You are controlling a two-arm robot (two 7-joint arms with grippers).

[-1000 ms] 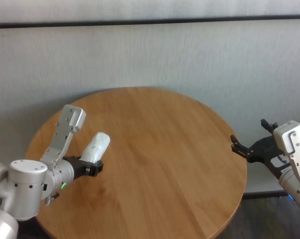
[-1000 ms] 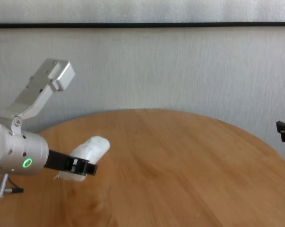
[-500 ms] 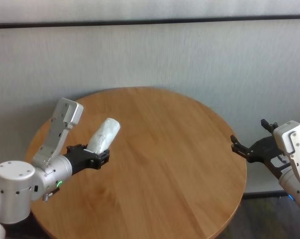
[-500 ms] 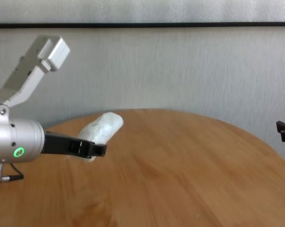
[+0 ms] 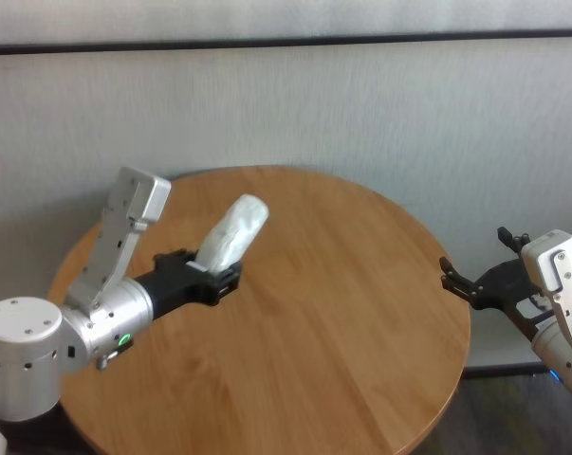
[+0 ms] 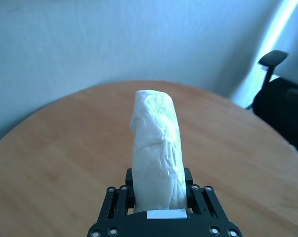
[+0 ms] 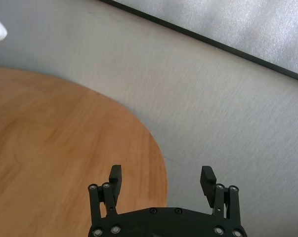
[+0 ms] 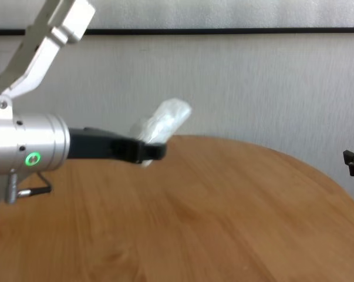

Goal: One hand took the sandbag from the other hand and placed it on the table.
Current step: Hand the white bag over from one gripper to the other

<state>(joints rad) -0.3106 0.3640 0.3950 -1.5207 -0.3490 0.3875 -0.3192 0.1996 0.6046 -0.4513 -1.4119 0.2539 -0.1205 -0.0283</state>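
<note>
My left gripper (image 5: 221, 276) is clamped on the lower end of the sandbag (image 5: 231, 232), which stands up out of the jaws as a white, crinkled pouch, its free end tilted forward and clear of the table (image 5: 342, 313) beneath. In the left wrist view the sandbag (image 6: 156, 154) fills the gap between both fingers, with most of its length projecting past them: this exposed part is, in my judgement, the proper place for the other claw to take hold. My right gripper (image 5: 470, 285) waits off the table's right edge, well apart from the pouch, its jaws spread wide, as the right wrist view (image 7: 161, 181) confirms. To do the handover well, I should hold the pouch steady over the middle of the table, bring the right gripper in square to its upper half, and close there firmly before the left lets go, since a soft, lumpy filling may sag or slip if pinched near its tip.
</note>
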